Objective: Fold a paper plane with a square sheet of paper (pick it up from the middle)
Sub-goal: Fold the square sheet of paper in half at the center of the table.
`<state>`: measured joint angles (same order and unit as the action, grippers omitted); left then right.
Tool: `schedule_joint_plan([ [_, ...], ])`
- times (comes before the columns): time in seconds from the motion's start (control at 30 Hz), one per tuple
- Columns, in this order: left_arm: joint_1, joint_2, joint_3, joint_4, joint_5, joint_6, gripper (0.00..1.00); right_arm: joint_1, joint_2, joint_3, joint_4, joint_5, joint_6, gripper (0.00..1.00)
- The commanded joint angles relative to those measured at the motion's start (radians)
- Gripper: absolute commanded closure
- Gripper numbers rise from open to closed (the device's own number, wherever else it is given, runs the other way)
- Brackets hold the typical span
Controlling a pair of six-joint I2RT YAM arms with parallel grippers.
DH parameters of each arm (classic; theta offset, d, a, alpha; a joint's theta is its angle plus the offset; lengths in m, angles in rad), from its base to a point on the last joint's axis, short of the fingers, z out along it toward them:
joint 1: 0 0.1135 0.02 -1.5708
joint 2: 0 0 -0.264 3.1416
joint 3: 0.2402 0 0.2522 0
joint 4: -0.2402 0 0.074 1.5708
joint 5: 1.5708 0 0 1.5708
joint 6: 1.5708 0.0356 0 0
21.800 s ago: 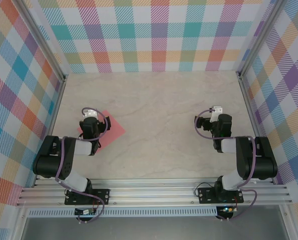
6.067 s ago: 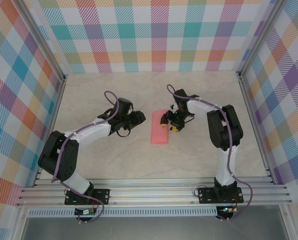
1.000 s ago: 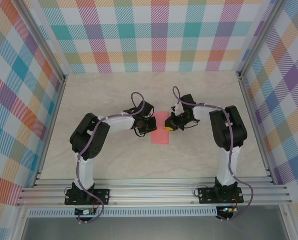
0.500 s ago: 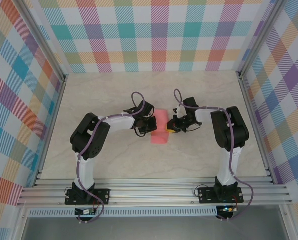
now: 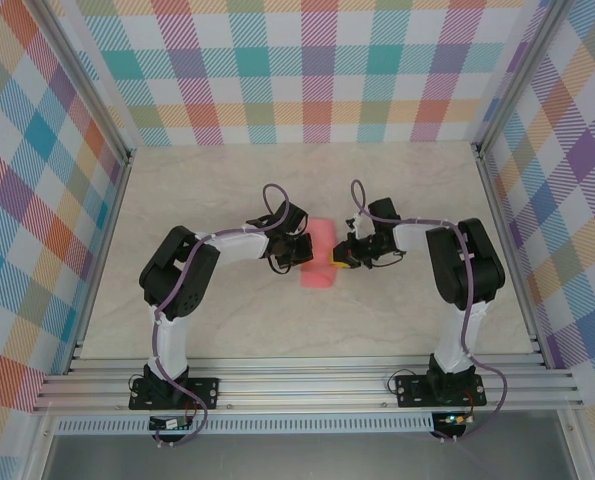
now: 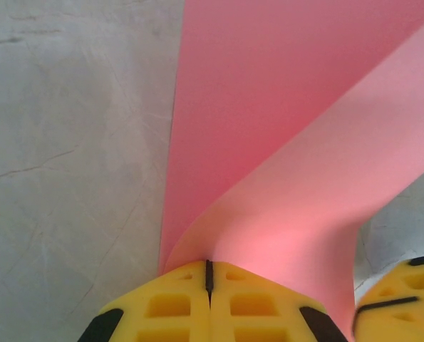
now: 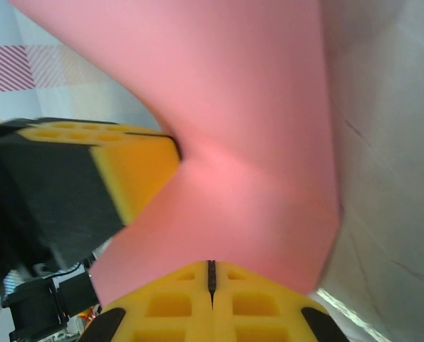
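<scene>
Two pinches hold the bowed square sheet of paper [image 5: 321,264] mid-fold, left gripper [image 6: 209,274] and right gripper [image 7: 212,276] clamped on it; next, probably flattening a crease.

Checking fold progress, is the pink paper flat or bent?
Bent. The paper curls off the table, pinched by the left gripper and right gripper.

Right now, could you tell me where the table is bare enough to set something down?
Bare: the far strip by the back wall, and the near strip between paper and rail. Crowded: the middle, where left gripper and right gripper pinch the paper.
</scene>
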<state>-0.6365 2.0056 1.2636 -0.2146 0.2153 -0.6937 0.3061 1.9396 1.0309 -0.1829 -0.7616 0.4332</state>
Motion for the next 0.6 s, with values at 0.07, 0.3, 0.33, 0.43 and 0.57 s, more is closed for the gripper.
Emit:
schedule_joint_plan([
  [0.07, -0.019, 0.027, -0.027, -0.054, -0.001, 0.016, 1.0, -0.007, 0.039, -0.036, 0.02, 0.022, -0.034, 1.0],
  [0.3, -0.019, 0.026, -0.027, -0.054, -0.003, 0.016, 1.0, -0.006, 0.01, -0.039, 0.013, 0.023, -0.034, 1.0],
  [0.33, -0.019, 0.026, -0.026, -0.055, -0.003, 0.017, 1.0, -0.007, -0.013, -0.036, 0.009, 0.015, -0.03, 1.0],
  [0.43, -0.019, 0.025, -0.026, -0.054, -0.002, 0.019, 1.0, -0.007, -0.063, -0.033, 0.021, -0.035, -0.006, 1.0],
  [0.57, -0.019, 0.025, -0.025, -0.055, -0.003, 0.018, 1.0, -0.007, -0.07, -0.048, 0.05, -0.082, 0.016, 1.0],
])
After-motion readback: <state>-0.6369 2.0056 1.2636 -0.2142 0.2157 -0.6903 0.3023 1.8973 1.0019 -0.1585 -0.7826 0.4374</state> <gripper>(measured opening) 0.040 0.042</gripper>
